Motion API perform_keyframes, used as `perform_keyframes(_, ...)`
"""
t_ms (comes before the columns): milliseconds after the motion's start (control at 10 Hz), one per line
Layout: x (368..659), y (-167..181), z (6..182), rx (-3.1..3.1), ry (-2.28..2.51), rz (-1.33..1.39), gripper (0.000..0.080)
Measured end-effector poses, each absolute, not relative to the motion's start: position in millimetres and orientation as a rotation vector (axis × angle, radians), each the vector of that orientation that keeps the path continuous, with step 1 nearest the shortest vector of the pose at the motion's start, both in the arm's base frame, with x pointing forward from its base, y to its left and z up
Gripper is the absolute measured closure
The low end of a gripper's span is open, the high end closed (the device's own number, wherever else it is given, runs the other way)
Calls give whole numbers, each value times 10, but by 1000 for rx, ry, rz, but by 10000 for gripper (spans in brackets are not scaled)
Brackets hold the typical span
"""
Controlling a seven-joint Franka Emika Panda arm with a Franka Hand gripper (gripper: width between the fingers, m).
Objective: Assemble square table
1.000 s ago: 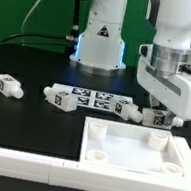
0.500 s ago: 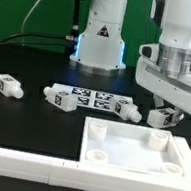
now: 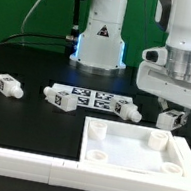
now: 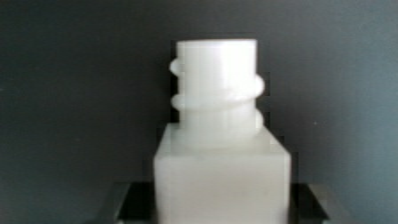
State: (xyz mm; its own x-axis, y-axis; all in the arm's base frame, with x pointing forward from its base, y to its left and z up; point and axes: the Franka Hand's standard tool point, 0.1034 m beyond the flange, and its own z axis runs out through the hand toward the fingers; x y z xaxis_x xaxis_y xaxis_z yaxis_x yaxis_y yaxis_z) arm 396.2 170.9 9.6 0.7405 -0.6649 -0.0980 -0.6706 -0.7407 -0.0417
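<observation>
A leg (image 3: 170, 119) is being held by the gripper (image 3: 171, 109), with the jaws being pressed narrowly against the two sides of its square block end. In the exterior view this leg is being carried at the exterior view's right, just beyond the far rim of the table top (image 3: 129, 150) and near its far corner socket (image 3: 157, 139); whether the leg is being kept clear of the dark table (image 3: 19, 113) cannot be told. In the wrist view the same leg (image 4: 222, 130) is being shown with the block end nearest the camera and the ridged round peg pointing away from it, against the dark surface. The table top is being left flat at the near right of the exterior view, rim upward, with all four corner sockets showing. Three other legs are being left lying on the dark table: the outer leg (image 3: 7, 86) well apart at the exterior view's left, the middle leg (image 3: 59, 98) at one end of the marker board (image 3: 95, 97), and the nearest leg (image 3: 129, 112) at its other end, just beside the held one. A long white bar (image 3: 21, 160) is being left along the near edge.
</observation>
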Motion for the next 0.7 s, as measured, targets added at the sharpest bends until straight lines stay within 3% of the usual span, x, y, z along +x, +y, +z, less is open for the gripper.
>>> perform_keyframes(100, 3961, 1709, 95, -2862, 1097, 118, 462)
perform_keyframes(200, 3960, 1709, 94, -2863, 1096, 118, 327)
perform_keyframes(300, 3961, 1708, 94, -2864, 1093, 118, 327)
perform_keyframes(400, 3997, 1661, 130, -2865, 1073, 131, 191)
perform_keyframes(700, 4359, 1334, 346, -2773, 1096, 217, 152)
